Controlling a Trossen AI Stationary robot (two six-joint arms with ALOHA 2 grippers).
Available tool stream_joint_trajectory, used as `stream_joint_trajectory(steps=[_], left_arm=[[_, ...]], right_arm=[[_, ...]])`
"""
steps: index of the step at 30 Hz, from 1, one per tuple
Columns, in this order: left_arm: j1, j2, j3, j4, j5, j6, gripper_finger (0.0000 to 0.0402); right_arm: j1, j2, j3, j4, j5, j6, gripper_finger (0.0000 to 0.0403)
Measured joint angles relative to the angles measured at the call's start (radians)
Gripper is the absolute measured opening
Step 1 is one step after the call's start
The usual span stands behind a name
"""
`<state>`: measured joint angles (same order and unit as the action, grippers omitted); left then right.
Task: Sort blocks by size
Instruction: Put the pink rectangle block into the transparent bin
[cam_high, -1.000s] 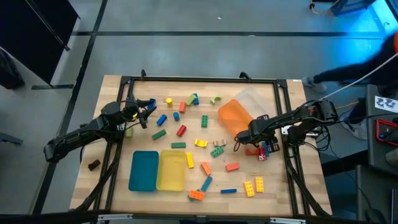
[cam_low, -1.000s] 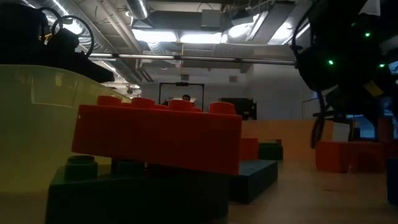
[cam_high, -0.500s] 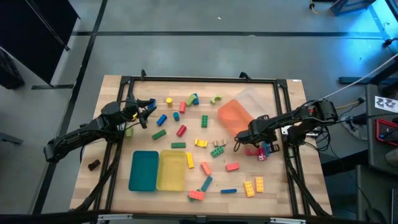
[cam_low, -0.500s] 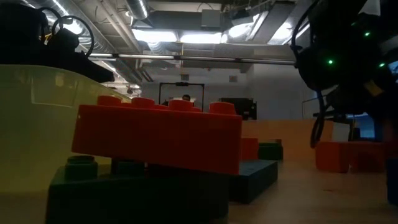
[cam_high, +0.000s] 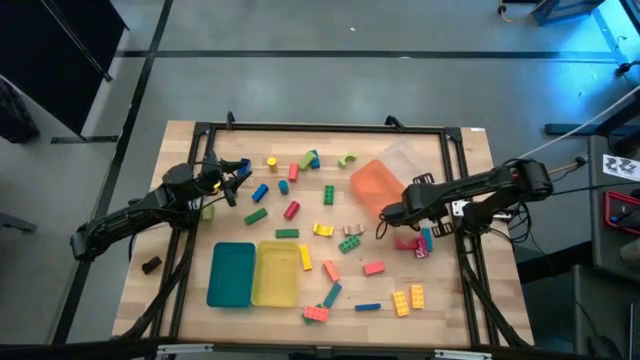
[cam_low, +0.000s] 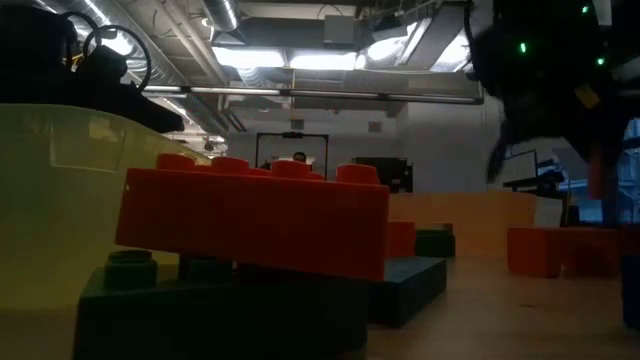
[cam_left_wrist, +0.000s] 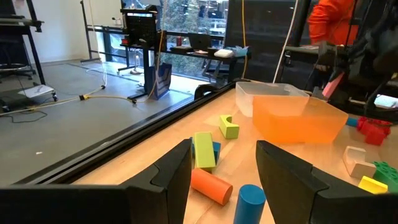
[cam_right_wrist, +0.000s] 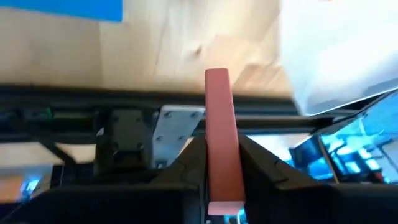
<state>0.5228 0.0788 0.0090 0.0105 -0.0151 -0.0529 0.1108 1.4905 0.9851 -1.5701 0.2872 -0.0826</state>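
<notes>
pink block (cam_right_wrist: 221, 134) | clamped in right claw (cam_right_wrist: 222, 155) | no writing readable

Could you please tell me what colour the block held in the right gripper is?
Pink; the block shows best in the right wrist view.

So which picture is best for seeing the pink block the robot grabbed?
The right wrist view: the pink block stands big and clear, pinched between the right gripper's fingers. From the high view the gripper shows, but the block is too small to make out. The other two views don't show it as clearly.
</notes>
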Motion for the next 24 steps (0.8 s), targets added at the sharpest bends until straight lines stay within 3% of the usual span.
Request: stream_joint_trajectory(steps=[5, 11, 24], left_arm=[[0.0, 0.0, 0.0, 0.0, 0.0, 0.0, 0.0164], [0.0, 0.0, 0.0, 0.0, 0.0, 0.0, 0.0164], [0.0, 0.0, 0.0, 0.0, 0.0, 0.0, 0.0164]], right_arm=[[-0.015, -0.097, 0.031, 0.0, 0.115, 0.0, 0.0073], [-0.138, -0.173, 0.032, 0.063, 0.237, -0.004, 0.0065], [-0.413, -0.18, 0.031, 0.414, 0.237, -0.264, 0.008]])
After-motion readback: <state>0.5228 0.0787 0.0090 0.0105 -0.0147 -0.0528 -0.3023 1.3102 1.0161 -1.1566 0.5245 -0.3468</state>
